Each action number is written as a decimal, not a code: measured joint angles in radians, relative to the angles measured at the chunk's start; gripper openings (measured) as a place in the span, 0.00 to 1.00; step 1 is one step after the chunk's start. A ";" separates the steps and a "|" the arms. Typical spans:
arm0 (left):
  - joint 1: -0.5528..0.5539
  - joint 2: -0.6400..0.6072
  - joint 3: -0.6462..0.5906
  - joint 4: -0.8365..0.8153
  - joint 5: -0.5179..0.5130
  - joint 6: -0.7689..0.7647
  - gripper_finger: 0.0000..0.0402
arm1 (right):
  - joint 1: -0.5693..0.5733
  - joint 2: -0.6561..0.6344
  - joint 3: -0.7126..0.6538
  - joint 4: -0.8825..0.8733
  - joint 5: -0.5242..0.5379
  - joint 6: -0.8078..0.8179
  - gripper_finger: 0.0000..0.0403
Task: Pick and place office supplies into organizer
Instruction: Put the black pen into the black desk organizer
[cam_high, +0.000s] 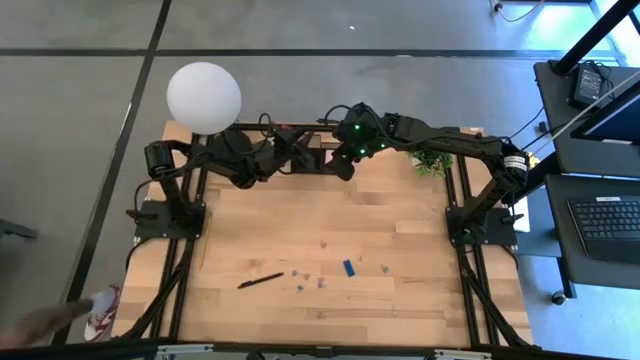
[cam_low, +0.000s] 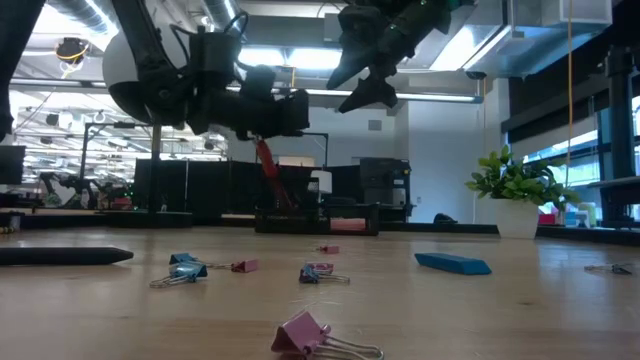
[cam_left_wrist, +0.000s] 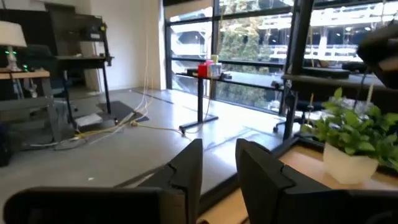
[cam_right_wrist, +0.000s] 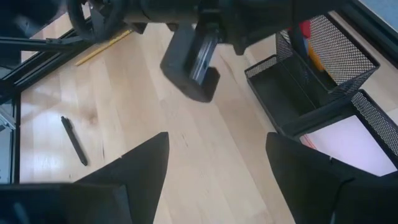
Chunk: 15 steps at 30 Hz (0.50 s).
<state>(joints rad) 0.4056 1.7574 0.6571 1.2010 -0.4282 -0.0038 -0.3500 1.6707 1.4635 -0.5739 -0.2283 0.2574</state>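
Observation:
The black mesh organizer (cam_right_wrist: 311, 87) stands at the table's far edge, middle. A pink sticky-note pad (cam_right_wrist: 354, 140) lies in one compartment, and the red-handled scissors (cam_low: 266, 165) stand leaning in another. My left gripper (cam_left_wrist: 219, 152) hovers level beside the organizer, its fingers a little apart with nothing between them. My right gripper (cam_right_wrist: 217, 149) is partly open and empty, pointing down above the table near the organizer. On the table lie a black pen (cam_high: 260, 281), a blue block (cam_high: 349, 267), several small clips (cam_low: 318, 271) and a wooden pencil (cam_right_wrist: 102, 50).
A white globe lamp (cam_high: 203, 96) stands at the far left corner and a small potted plant (cam_high: 432, 160) at the far right. A pink clip (cam_low: 310, 335) lies near the front edge. Bare wood lies between the organizer and the loose items.

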 joint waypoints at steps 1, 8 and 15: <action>0.000 -0.008 0.000 -0.002 0.000 0.001 0.24 | 0.000 0.000 0.000 0.000 0.000 -0.001 0.67; -0.034 -0.109 0.000 0.003 0.072 0.099 0.29 | 0.000 0.000 0.000 -0.048 0.003 -0.027 0.67; -0.128 -0.269 0.000 -0.058 0.159 0.313 0.30 | 0.000 0.000 0.000 -0.068 0.002 -0.031 0.67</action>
<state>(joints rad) 0.2772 1.4883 0.6571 1.1430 -0.2692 0.3091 -0.3504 1.6707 1.4635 -0.6418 -0.2260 0.2269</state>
